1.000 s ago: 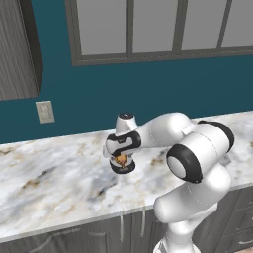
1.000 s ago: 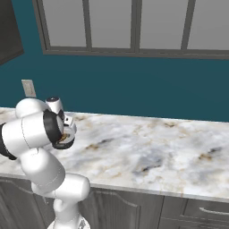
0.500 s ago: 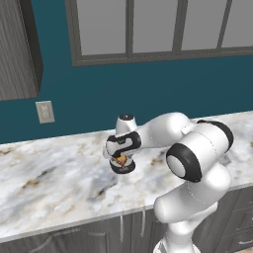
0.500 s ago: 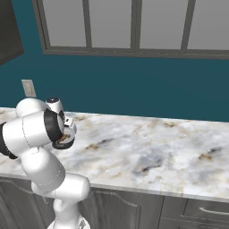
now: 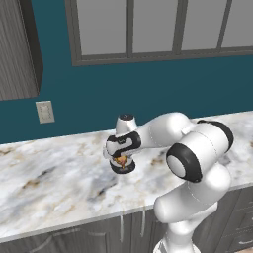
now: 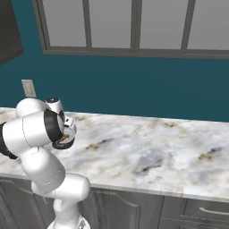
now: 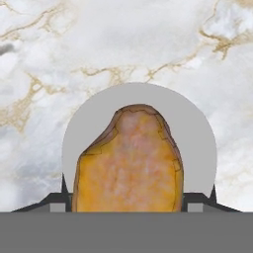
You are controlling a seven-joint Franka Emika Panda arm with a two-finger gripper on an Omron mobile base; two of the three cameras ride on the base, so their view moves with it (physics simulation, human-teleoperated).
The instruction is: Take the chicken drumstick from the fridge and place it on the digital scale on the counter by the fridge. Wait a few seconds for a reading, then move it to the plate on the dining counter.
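Where the marble counter (image 5: 54, 183) runs under the teal wall, the white arm (image 5: 197, 163) bends low over the digital scale (image 7: 197, 128), its gripper (image 7: 129, 200) clamped on the chicken drumstick (image 7: 129, 168) directly above the grey disc.

I see the golden orange-brown chicken drumstick (image 7: 129, 160) over the round grey digital scale (image 7: 195, 143), between my gripper (image 5: 120, 161) tips. The scale sits on the marbled counter top (image 5: 54, 180), right of the wall outlet (image 5: 45, 112).
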